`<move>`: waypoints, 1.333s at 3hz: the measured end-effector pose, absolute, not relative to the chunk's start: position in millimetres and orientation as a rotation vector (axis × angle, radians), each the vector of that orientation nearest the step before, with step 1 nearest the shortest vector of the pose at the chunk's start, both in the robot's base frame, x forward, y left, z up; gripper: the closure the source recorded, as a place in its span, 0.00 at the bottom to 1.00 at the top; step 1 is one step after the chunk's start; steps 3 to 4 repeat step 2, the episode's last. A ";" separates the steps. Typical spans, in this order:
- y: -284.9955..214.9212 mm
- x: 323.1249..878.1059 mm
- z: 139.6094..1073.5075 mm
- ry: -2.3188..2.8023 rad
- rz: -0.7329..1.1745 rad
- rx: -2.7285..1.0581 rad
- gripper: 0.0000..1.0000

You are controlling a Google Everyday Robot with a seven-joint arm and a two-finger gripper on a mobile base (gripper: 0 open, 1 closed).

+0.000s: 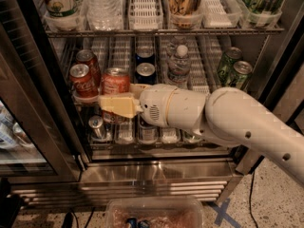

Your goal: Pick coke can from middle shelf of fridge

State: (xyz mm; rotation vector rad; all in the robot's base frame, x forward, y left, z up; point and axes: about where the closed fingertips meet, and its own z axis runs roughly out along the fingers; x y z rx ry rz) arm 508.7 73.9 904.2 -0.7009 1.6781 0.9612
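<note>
The fridge point(142, 177) stands open in front of me. At the left of its middle shelf point(205, 66) are three red coke cans. One coke can point(115, 80) sits between the pale fingers point(116, 106) of my gripper point(117, 95), which is shut on it, just in front of the shelf's front edge. The other two coke cans point(80, 80) stand one behind the other to its left, still on the shelf. My white arm reaches in from the lower right.
Blue Pepsi cans point(145, 72), a water bottle point(178, 63) and green cans point(242, 73) share the middle shelf. Bottles and cups fill the tier above, small cans point(97, 126) the one below. A dark door frame point(45, 84) rises at left. A plastic bin point(154, 213) sits on the floor.
</note>
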 end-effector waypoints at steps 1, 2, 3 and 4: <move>83.0 491.7 897.7 1.692 1.007 -0.769 1.00; 83.0 491.7 897.7 1.692 1.007 -0.769 1.00; 83.0 491.7 897.7 1.692 1.007 -0.769 1.00; 83.0 491.7 897.7 1.692 1.007 -0.769 1.00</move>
